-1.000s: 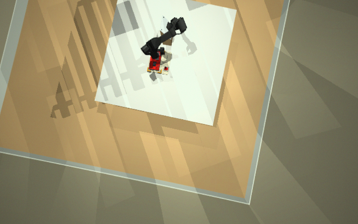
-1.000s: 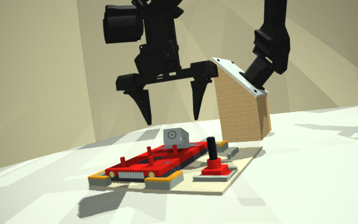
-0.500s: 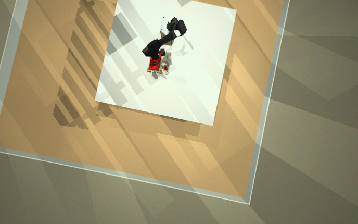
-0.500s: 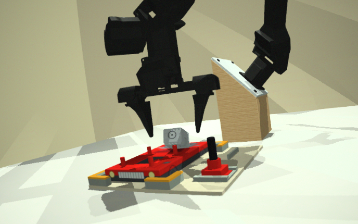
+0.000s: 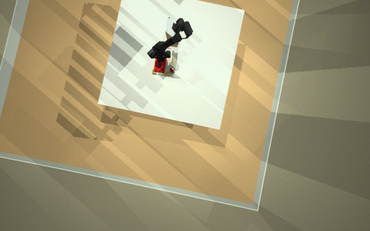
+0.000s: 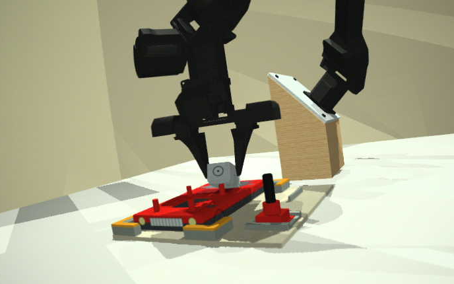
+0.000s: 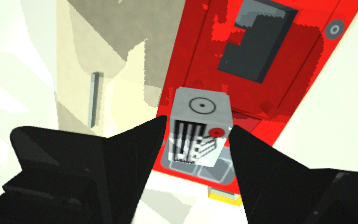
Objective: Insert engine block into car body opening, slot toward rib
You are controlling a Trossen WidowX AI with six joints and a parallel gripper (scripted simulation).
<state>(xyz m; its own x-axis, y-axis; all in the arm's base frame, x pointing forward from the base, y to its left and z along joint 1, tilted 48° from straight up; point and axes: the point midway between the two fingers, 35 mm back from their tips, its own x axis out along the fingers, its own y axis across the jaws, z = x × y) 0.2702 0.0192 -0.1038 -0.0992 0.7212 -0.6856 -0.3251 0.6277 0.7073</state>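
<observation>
The grey engine block (image 6: 222,176) (image 7: 201,95) stands on the rear part of the red car body (image 5: 155,69) (image 6: 140,213) (image 7: 301,85), near grey window shapes, outside the dark opening (image 7: 272,55). Its ringed face points toward the opening side. Its black-slotted side with a red dot faces up. My gripper (image 6: 222,175) (image 7: 198,125) is partly open, pointing down, with one finger on each side of the block. The wrist view shows a thin gap at the left finger; the right finger is at or against the block. I cannot make out the rib.
Thin red posts (image 6: 189,192) stand on the car body. Orange-topped corner blocks (image 6: 209,225) hold it on a beige board (image 6: 257,243). A red base with a black stick (image 6: 268,188) stands beside it. A wooden wedge (image 6: 303,151) carries the arm's base behind.
</observation>
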